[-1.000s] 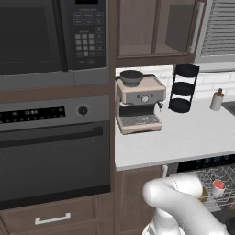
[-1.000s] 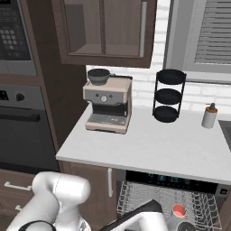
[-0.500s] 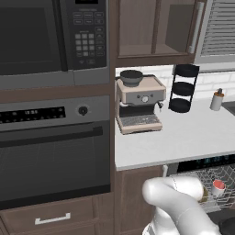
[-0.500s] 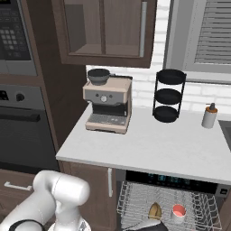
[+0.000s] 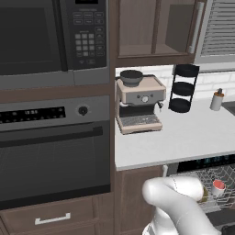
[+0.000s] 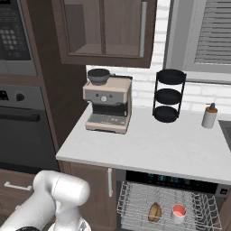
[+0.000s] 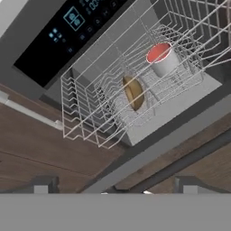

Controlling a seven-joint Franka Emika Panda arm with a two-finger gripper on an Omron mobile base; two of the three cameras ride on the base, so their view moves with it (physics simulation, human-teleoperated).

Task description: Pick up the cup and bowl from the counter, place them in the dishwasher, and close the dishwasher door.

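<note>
The pincer stands spread as wide as it goes, gripping nothing — its two dark tips poke up at the bottom of the hand view, left and right, well back from the rack. Above them, in the middle of that frame, the grey wire rack of the dishwasher is pulled out, with the tan-brown bowl tipped on edge among the tines and the red cup standing mouth-up just to its upper right. In the right base view both sit low in the frame, bowl left of cup, under the pale surface.

So only the dishwasher door seems left — the dark flat panel running below the rack. I'd worry that swinging it up with the rack out would jam the wires and knock the bowl over. The open tips could also snag in the thin mesh.

The cup looks smooth and glossy, red inside; the bowl is shallow, round and matte. The black control strip carries small teal lights.
</note>
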